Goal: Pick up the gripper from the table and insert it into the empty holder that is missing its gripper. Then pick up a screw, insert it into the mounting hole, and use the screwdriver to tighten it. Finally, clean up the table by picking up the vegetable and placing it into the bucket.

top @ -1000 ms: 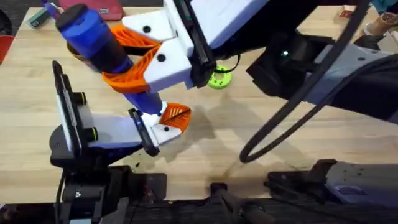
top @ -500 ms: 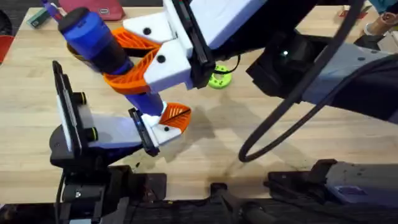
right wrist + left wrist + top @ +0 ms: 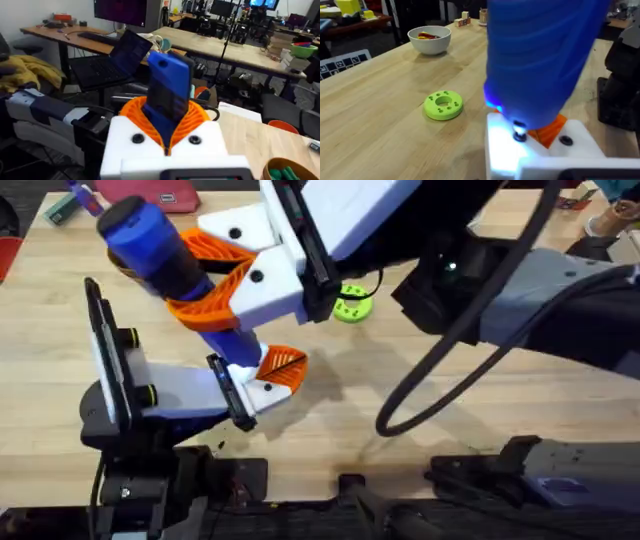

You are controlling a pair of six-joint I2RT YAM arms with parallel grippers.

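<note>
Light wood table (image 3: 380,125) w/ lime-green holder (image 3: 443,104) flat on it, white bowl (image 3: 429,39) nearby (well apart)

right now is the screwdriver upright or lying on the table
Neither: the screwdriver is off the table, tilted, clamped in the right gripper.
</note>
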